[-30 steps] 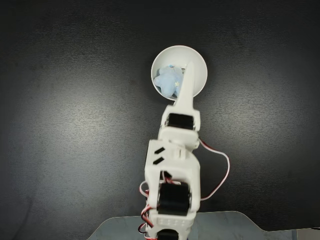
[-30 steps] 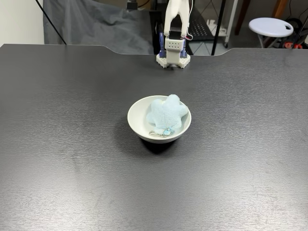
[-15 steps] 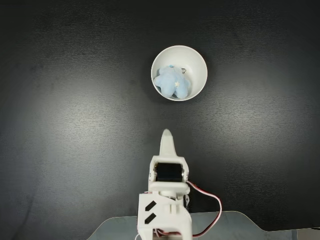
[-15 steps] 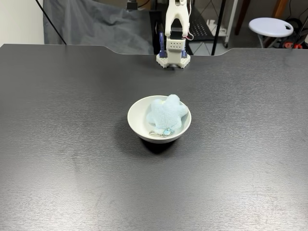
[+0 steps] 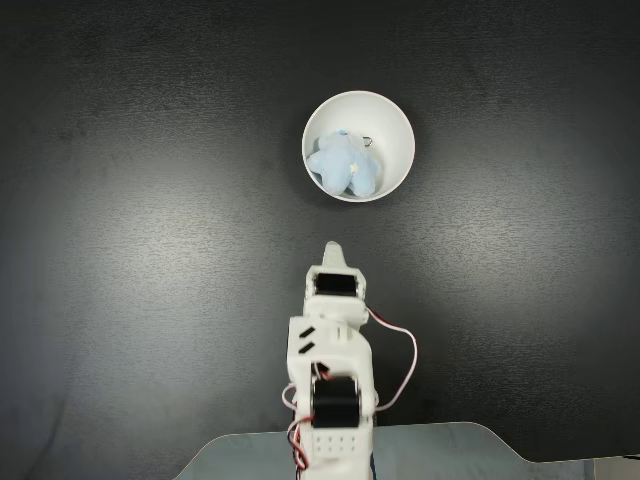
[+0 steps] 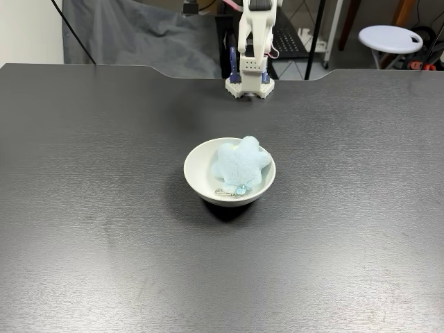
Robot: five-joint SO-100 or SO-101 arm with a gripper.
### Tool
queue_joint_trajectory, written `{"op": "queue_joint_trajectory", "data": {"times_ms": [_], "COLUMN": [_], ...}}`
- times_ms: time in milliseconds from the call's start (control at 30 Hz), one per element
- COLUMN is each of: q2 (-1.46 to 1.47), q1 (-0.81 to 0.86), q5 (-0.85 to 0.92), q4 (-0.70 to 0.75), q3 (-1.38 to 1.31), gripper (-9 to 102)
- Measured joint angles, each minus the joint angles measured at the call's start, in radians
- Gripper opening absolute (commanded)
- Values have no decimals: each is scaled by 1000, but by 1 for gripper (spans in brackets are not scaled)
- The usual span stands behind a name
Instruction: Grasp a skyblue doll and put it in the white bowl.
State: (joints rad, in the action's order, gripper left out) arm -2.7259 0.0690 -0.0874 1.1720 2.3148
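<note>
I see the skyblue doll [image 5: 345, 163] resting inside the white bowl [image 5: 395, 120], my gripper [image 5: 333, 249] at its six o'clock, well apart, pincer state impossible to tell.

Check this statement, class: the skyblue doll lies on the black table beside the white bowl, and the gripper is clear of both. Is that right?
Not quite. The skyblue doll lies inside the white bowl, not beside it on the black table; both fixed views show this. The rest holds: in a fixed view the gripper is clear of both.
</note>
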Motion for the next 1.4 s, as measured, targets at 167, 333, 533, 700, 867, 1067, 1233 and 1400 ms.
{"op": "queue_joint_trajectory", "data": {"times_ms": [167,333,533,700,867,1067,1233,1400], "q2": [2,-2,-152,-376,-561,-609,-609,-609], "q1": [5,3,0,-2,-2,-2,-2,-2], "q5": [0,0,0,0,0,0,0,0], "q4": [-137,-201,-206,-204,-100,-14,0,0], "q3": [264,365,485,627,657,657,657,657], "gripper": [1,1,1,1,1,1,1,1]}}
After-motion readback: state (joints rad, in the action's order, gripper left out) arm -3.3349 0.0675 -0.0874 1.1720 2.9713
